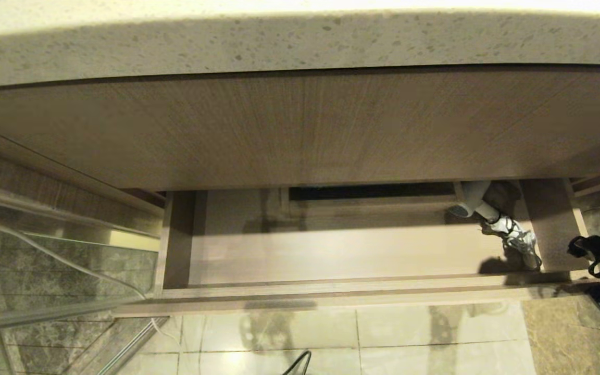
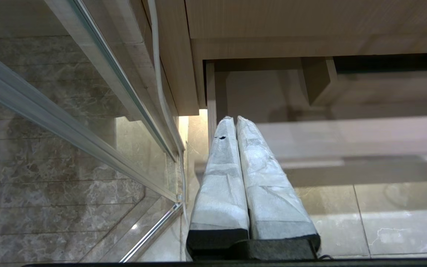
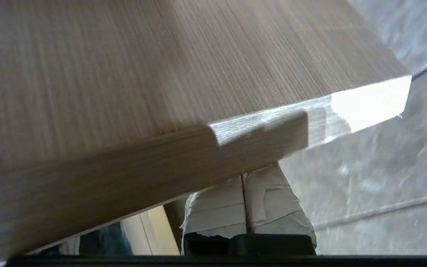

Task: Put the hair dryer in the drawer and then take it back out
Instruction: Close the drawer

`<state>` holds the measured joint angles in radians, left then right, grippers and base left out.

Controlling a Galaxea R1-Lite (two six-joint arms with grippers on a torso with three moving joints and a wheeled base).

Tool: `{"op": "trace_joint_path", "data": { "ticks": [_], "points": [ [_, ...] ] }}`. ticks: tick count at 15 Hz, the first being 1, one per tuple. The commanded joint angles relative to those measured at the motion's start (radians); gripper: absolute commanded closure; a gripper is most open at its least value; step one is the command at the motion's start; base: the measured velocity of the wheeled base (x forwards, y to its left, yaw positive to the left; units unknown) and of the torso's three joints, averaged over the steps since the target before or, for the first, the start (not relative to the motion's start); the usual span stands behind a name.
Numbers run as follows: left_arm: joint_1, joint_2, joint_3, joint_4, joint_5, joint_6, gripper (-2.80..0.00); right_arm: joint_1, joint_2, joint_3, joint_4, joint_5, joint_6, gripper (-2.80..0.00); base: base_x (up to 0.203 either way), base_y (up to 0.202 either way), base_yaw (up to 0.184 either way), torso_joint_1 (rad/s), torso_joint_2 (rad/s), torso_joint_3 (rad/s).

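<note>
The drawer [image 1: 331,255] stands pulled out below the speckled bench [image 1: 300,47]. The hair dryer [image 1: 474,200] lies inside at its right end, head toward the back, its bundled cord [image 1: 513,237] trailing forward. The right pincer [image 3: 244,185] is clenched on nothing, its tips hidden under a wood-grain panel [image 3: 161,74]. The left pincer [image 2: 235,122] hangs clenched and empty beside the glass partition [image 2: 50,155].

The very wide, shallow, pale wood-grain drawer [image 1: 331,291] stands pulled open, its low plain front nearest, a rectangular boxed cut-out at twelve o'clock in its middle. The small white hair dryer [image 1: 479,205] lies inside at about two o'clock, its bundled pale cord [image 1: 516,239] trailing toward four o'clock.
</note>
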<state>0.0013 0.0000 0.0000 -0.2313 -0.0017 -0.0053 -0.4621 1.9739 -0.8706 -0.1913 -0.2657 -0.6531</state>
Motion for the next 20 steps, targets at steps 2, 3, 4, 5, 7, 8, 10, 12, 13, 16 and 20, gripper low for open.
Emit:
{"op": "trace_joint_path", "data": {
  "ticks": [2,3,4,5,7,8,10,12,13,16,20],
  "points": [
    [0.0,0.0,0.04,-0.002,0.0,-0.001,0.0,0.002,-0.023,-0.023,-0.018,0.018,-0.006,0.0,0.0,0.0,0.0,0.0,0.0,0.0],
    [0.0,0.0,0.04,-0.002,0.0,-0.001,0.0,0.002,-0.024,-0.029,-0.023,0.03,-0.006,0.0,0.0,0.0,0.0,0.0,0.0,0.0],
    [0.0,0.0,0.04,-0.002,0.0,-0.001,0.0,0.001,-0.032,-0.033,-0.024,0.047,-0.006,0.0,0.0,0.0,0.0,0.0,0.0,0.0],
    [0.0,0.0,0.04,-0.002,0.0,-0.001,0.0,0.001,-0.048,-0.036,-0.024,0.063,-0.006,0.0,0.0,0.0,0.0,0.0,0.0,0.0],
    [0.0,0.0,0.04,-0.002,0.0,-0.001,0.0,-0.002,-0.082,-0.04,-0.024,0.12,-0.009,0.0,0.0,0.0,0.0,0.0,0.0,0.0],
    [0.0,0.0,0.04,-0.002,0.0,-0.001,0.0,-0.003,-0.097,-0.043,-0.025,0.152,-0.011,0.0,0.0,0.0,0.0,0.0,0.0,0.0],
    [0.0,0.0,0.04,-0.002,0.0,-0.001,0.0,-0.002,-0.123,-0.073,-0.028,0.203,-0.018,0.0,0.0,0.0,0.0,0.0,0.0,0.0],
    [0.0,0.0,0.04,-0.002,0.0,-0.001,0.0,-0.003,-0.135,-0.105,-0.024,0.226,-0.034,0.0,0.0,0.0,0.0,0.0,0.0,0.0],
    [0.0,0.0,0.04,-0.002,0.0,-0.001,0.0,-0.003,-0.145,-0.116,-0.017,0.236,-0.04,0.0,0.0,0.0,0.0,0.0,0.0,0.0],
    [0.0,0.0,0.04,-0.002,0.0,-0.001,0.0,-0.003,-0.177,-0.129,0.006,0.242,-0.052,0.0,0.0,0.0,0.0,0.0,0.0,0.0],
    [0.0,0.0,0.04,-0.002,0.0,-0.001,0.0,-0.007,-0.204,-0.118,-0.021,0.358,-0.053,0.0,0.0,0.0,0.0,0.0,0.0,0.0]
  ]
}}
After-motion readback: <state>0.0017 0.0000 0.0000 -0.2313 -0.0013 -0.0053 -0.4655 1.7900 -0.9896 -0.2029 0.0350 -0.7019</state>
